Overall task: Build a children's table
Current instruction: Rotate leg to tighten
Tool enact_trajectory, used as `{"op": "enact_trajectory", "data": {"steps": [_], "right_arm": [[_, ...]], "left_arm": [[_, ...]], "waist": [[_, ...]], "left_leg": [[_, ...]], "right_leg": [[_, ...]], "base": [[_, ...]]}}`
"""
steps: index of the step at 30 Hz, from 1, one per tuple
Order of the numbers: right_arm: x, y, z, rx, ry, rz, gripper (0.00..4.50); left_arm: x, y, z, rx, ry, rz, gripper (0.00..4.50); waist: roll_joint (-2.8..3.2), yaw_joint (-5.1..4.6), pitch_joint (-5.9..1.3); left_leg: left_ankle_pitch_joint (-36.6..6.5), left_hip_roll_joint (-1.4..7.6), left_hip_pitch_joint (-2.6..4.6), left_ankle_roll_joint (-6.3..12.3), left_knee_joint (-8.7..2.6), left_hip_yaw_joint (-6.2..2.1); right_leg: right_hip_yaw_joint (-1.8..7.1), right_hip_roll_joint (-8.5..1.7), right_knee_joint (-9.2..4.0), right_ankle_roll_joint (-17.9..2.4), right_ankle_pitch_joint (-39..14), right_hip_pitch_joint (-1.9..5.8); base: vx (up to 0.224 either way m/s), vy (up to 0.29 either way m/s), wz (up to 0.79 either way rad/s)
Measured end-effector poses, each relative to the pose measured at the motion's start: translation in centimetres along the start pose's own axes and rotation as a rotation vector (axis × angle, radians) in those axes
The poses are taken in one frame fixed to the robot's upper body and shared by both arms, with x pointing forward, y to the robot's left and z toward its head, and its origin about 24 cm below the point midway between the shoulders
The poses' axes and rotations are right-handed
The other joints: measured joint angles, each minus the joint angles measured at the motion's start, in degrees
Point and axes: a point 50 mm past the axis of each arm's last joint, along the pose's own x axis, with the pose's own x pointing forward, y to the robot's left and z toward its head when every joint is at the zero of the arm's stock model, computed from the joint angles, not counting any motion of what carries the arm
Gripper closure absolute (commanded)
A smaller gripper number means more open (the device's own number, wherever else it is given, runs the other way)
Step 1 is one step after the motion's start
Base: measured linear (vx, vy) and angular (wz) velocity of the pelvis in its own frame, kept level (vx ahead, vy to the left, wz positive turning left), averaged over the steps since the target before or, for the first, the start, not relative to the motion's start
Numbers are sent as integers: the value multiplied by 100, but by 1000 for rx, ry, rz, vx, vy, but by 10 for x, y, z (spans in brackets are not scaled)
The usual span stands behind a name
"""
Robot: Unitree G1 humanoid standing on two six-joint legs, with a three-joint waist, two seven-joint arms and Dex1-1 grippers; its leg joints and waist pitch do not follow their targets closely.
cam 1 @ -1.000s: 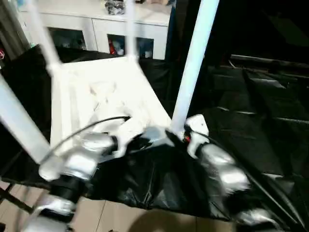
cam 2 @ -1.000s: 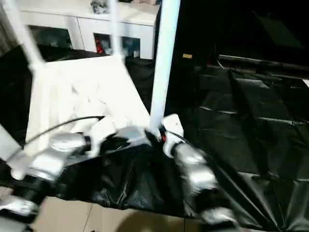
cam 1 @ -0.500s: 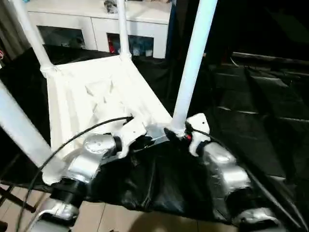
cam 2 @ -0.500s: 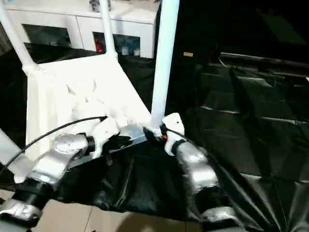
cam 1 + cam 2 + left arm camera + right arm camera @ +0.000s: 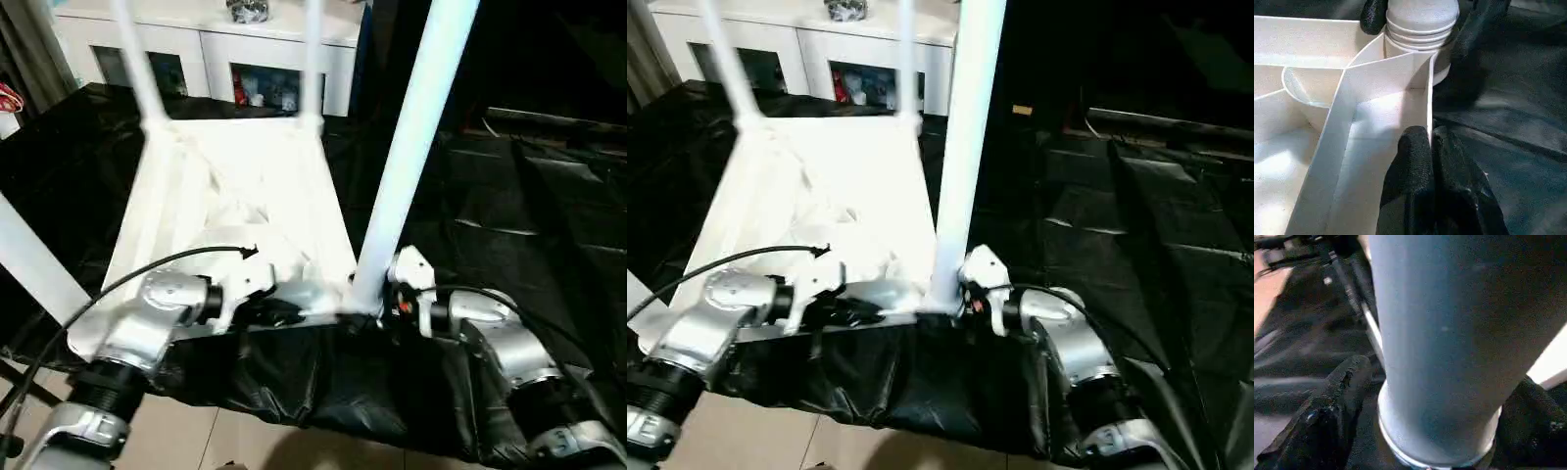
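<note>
The children's table lies upside down on the black sheet, its ribbed underside up and white legs standing in the corner sockets. The thick near-right leg rises from the corner closest to me. My right gripper is open and straddles that leg's base, one black finger standing slightly off it. My left gripper is shut on the thin rim wall of the tabletop, just short of the same socket. Both far legs and the near-left leg stand untouched.
The big black-sheeted table stretches to the right, its front edge right under my grippers with tiled floor below. A white cabinet with glass doors stands behind. A black cable loops over my left forearm.
The children's table has shifted, so it sits differently on the black sheet. My right gripper's fingers have spread wider around the leg's base. The left gripper keeps its hold on the rim.
</note>
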Motion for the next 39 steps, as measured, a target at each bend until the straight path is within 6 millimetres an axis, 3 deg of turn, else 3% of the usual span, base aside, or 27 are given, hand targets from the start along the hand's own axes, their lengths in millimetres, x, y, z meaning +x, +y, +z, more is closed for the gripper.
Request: {"op": "enact_trajectory", "data": {"steps": [9, 17, 20, 25, 33, 37, 38, 39], "right_arm": [[-1, 5, 2, -25, 21, 91, 163], [0, 7, 1, -10, 5, 78, 176], [3, 7, -3, 40, -38, -11, 176], [18, -4, -9, 146, -125, -327, 177], [42, -13, -5, 236, -152, -718, 178], [44, -17, -4, 258, -151, -789, 178], [44, -17, -3, 254, -153, -794, 122], [44, -17, -3, 246, -153, -795, 122]], "left_arm": [[-8, -1, -2, -10, 12, -73, 450], [-8, -1, -3, -15, 8, -66, 450], [-6, 0, -3, -21, 4, -23, 450], [9, 5, -1, -24, 0, 136, 450], [34, 9, 9, -40, -3, 329, 450], [43, 9, 13, -49, -18, 371, 450], [44, 9, 13, -52, -19, 373, 450], [44, 8, 13, -54, -20, 377, 450]], "waist": [[-14, 33, 8], [-14, 38, 8], [-16, 21, 6], [-13, -119, 3], [24, -152, -27], [36, -127, -36], [40, -127, -38], [47, -128, -42]], "left_leg": [[-1, 0, -4, 0, 1, 0], [0, 0, -3, 0, 3, -1], [3, 1, 9, -3, 15, -1], [8, 1, 45, -10, 18, -1], [9, -4, 49, -10, 13, 1], [7, -6, 46, -10, 0, 1], [7, -6, 46, -10, -3, 1], [7, -6, 45, -10, -5, 1]], "right_leg": [[-1, 0, -1, 0, 0, -1], [-2, 0, 1, -1, 0, 0], [0, 0, 12, -4, 4, 5], [4, 0, 15, 18, -2, 17], [13, 0, 11, 20, -1, 17], [13, 0, 5, 21, -1, 17], [13, 0, 5, 20, -1, 17], [13, 0, 4, 20, -1, 16]], "base": [[0, 0, 0], [0, 0, 0], [0, 0, 0], [0, 0, 0], [0, 0, 0], [0, 0, 0], [0, 0, 0], [0, 0, 0]]}}
